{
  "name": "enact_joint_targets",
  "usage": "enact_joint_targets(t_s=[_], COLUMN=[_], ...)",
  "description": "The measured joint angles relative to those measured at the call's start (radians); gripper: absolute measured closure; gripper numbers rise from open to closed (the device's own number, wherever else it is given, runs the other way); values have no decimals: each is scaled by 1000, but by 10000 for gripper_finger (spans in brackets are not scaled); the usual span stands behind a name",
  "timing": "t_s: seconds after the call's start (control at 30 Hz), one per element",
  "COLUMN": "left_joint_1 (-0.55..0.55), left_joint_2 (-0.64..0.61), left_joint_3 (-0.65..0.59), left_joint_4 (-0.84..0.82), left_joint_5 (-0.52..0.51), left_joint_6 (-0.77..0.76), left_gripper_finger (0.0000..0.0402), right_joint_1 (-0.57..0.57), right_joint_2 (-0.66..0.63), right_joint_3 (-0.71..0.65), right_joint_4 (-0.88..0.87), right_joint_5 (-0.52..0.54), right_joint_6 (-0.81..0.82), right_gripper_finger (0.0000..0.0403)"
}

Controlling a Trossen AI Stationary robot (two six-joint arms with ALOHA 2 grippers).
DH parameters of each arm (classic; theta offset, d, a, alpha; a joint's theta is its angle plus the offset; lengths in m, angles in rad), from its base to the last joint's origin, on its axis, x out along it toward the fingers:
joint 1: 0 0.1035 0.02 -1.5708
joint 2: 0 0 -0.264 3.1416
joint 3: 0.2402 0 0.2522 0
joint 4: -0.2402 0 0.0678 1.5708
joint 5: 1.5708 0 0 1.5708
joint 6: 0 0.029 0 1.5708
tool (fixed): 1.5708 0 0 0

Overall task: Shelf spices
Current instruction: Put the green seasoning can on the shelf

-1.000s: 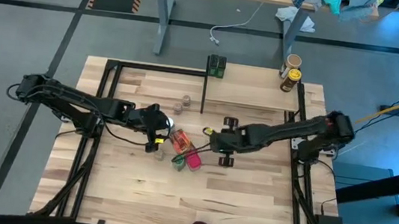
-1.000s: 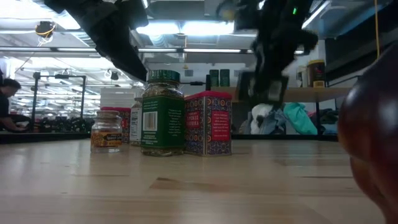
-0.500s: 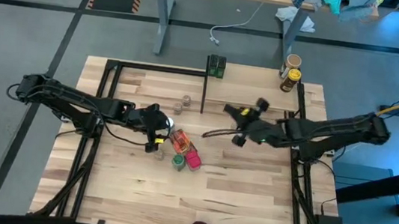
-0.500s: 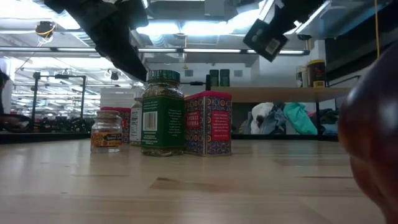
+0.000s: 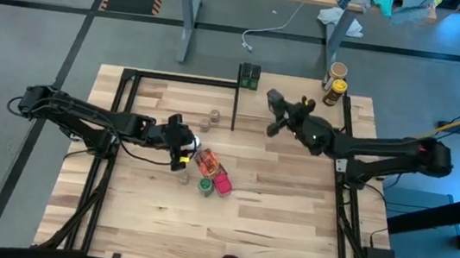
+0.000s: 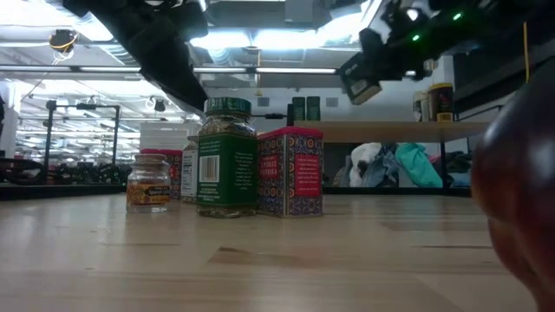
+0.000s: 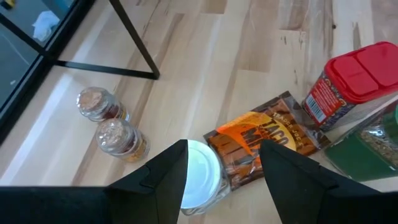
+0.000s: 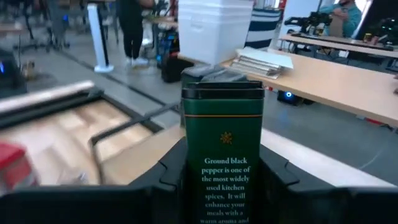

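My right gripper (image 5: pixel 274 108) pinches a dark green pepper tin (image 8: pixel 222 155) above the shelf (image 5: pixel 293 110). My left fingers (image 7: pixel 168 177) stand spread over a white-capped bottle (image 7: pixel 202 173) on the table (image 5: pixel 288 231), beside an orange packet (image 7: pixel 261 140).

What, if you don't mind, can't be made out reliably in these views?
- Black pepper tin: label's lower lines cut by the right wrist view's edge; hidden behind the right gripper in the high view.
- Taco packet: partly covered by the left gripper.
- Dark red object: blurred, cropped, low view.
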Motion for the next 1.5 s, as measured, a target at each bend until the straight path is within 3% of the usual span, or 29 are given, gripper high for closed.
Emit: enact_joint_targets(t_s=[0.4,0.8,1.17,1.5], left_joint_1=[0,0,0,-1], left_joint_2=[0,0,0,0], left_joint_3=[0,0,0,0], left_joint_4=[-1,-2,-2,-10], left_joint_5=[0,-3,-3,-3], left_joint_6=[-16,-16,-35,-52], left_gripper_finger=[208,208,208,208], right_joint_1=[-172,-250,-254,-251], right_joint_2=[279,433,467,446], right_joint_3=[0,130,142,141], right_joint_4=[347,374,377,363], right_joint_5=[-48,-50,-48,-21], right_joint_6=[2,-25,-24,-61], right_gripper_finger=[290,271,250,189])
